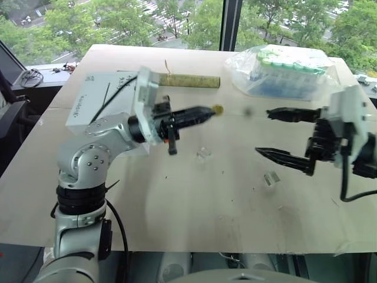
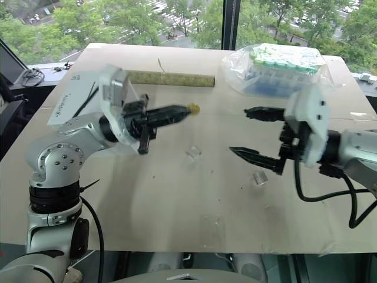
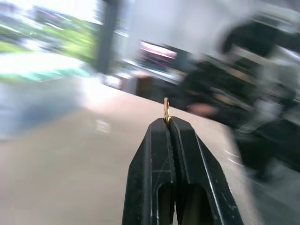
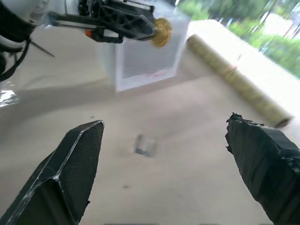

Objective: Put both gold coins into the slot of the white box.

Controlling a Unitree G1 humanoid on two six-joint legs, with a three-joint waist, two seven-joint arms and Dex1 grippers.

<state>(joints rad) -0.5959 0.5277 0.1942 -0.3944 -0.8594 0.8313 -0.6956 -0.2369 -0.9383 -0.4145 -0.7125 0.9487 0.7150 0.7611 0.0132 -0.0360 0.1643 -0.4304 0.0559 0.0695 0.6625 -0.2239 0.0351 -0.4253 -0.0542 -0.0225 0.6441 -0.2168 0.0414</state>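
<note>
Left gripper gripping a small shiny round gold coin at its fingertips, above the table.
Right gripper is standing released, jaws spread wide, facing the coin; the white cardboard box is sitting behind the left gripper.

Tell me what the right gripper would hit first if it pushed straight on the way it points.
Probably the left gripper and the gold coin pinched in it, which lie ahead between the open right gripper's fingers; the white box is behind. Depth is unclear.
</note>
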